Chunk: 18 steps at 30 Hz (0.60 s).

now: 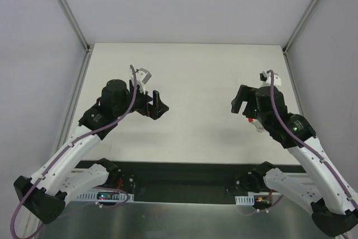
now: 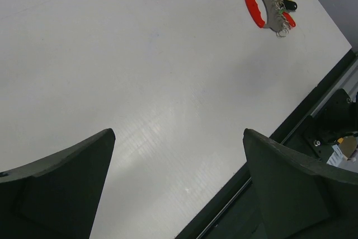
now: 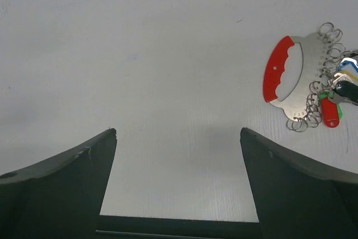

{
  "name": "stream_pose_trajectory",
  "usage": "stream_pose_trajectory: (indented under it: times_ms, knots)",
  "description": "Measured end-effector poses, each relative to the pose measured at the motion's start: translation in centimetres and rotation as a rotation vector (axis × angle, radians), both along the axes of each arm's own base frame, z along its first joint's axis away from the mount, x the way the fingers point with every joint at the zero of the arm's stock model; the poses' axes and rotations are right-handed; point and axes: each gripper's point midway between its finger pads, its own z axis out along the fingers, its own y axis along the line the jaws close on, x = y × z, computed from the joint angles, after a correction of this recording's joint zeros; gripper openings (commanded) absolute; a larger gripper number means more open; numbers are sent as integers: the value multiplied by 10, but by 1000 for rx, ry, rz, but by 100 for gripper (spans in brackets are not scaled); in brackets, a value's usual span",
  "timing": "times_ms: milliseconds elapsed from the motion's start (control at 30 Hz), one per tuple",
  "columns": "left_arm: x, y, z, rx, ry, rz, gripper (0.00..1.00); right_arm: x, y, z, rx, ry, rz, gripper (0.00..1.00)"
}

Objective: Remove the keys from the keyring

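The keys (image 3: 340, 88) are a small bunch with red, green, blue and black heads, lying on the white table at the right edge of the right wrist view. They hang from thin silvery rings (image 3: 306, 120) along the curved edge of a half-moon metal plate with a red grip (image 3: 278, 70). I cannot tell which ring is the keyring. The bunch also shows far off in the left wrist view (image 2: 284, 8). From above only part of the red grip, plate and rings peeks out beside the right wrist. My left gripper (image 2: 179, 134) (image 1: 160, 104) and right gripper (image 3: 178, 132) (image 1: 237, 100) are open and empty above the table.
The white table (image 1: 196, 76) is enclosed by pale walls with metal posts at the back corners. A dark rail (image 1: 184, 169) runs along the near edge by the arm bases, and shows in both wrist views (image 2: 268, 155).
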Motion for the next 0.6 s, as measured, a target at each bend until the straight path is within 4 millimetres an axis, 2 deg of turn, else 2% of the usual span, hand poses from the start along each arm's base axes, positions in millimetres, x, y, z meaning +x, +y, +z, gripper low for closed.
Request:
stream_pose_trajectory:
  times_ms: [100,333,467,500,533,567,600]
  knots:
    - [1,0,-1,1,2,1,99,2,-7,-2,-13,1,-45,96]
    - [8,3,-7,14,20,48,99,16,-23,-26,-165,75,-140,96]
    - [11,6,-9,15,29,81,99,35,-60,-47,-270,155,-294,99]
    - [12,8,-10,14,30,97,99,39,-74,-55,-287,193,-344,97]
    - [13,9,-11,14,31,112,99,42,-88,-64,-296,236,-390,88]
    - [14,14,-16,19,39,141,99,46,-114,-84,-289,331,-469,79]
    - [14,14,-16,19,39,141,99,46,-117,-86,-290,337,-477,73]
